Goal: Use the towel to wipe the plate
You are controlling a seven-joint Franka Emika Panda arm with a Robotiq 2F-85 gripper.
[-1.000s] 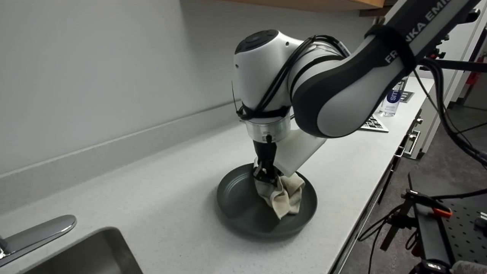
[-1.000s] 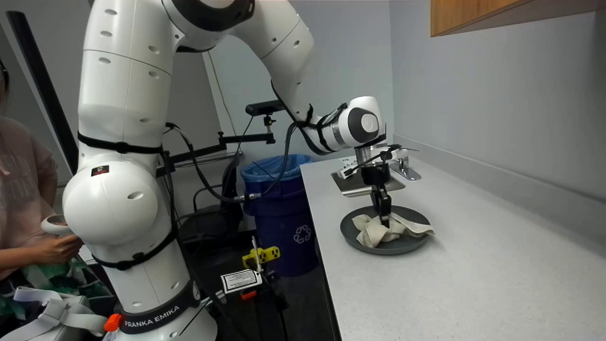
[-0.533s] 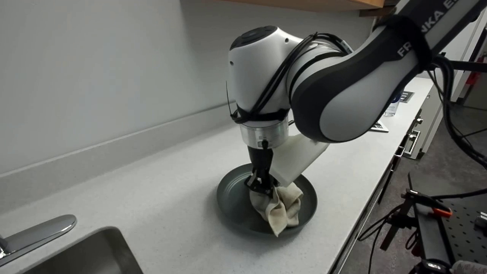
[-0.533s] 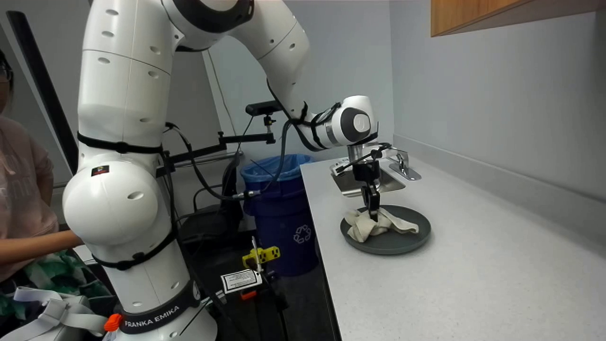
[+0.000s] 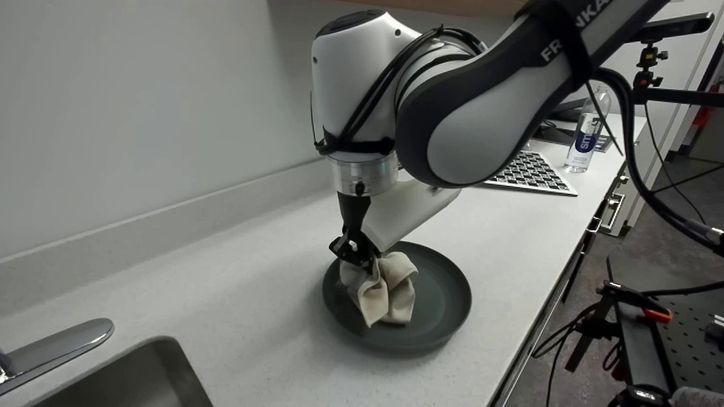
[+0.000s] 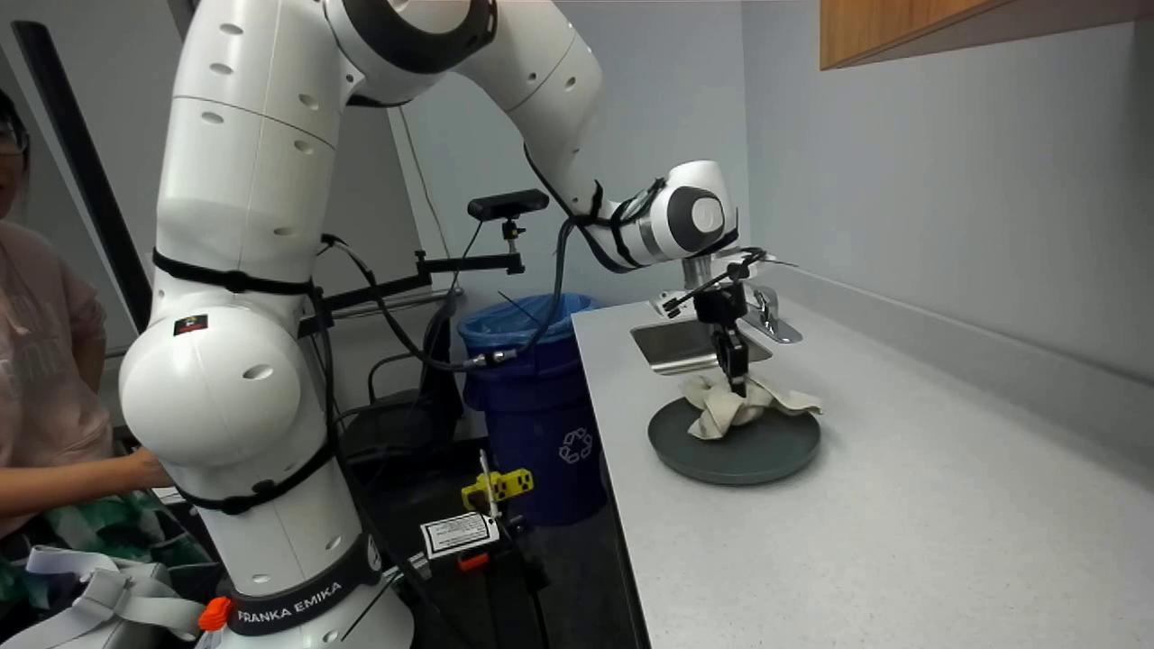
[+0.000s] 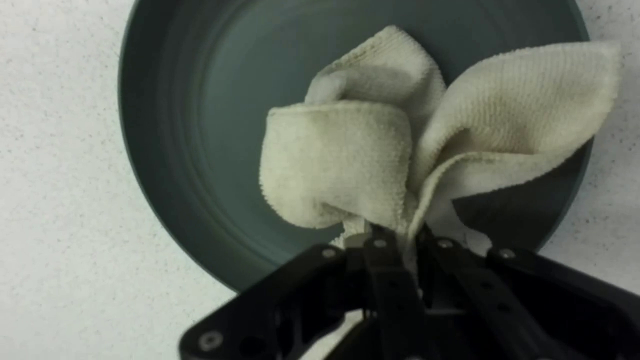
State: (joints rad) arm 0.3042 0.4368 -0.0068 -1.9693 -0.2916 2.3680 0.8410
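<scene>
one bottle [image 5: 586,137] (upright) near checkered board [image 5: 530,172]

Water bottle [image 5: 585,137] near drawer-side edge of countertop [image 5: 243,305], checkered board [image 5: 531,173] just beside; faucet [image 5: 73,346] between sink [image 5: 127,381] and wall [image 5: 141,113].

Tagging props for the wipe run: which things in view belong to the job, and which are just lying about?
For the job:
gripper, closed on the towel
plate, below the towel

Just lying about:
checkered board, partly hidden
clear bottle with a blue label
blue recycling bin
yellow power outlet
</scene>
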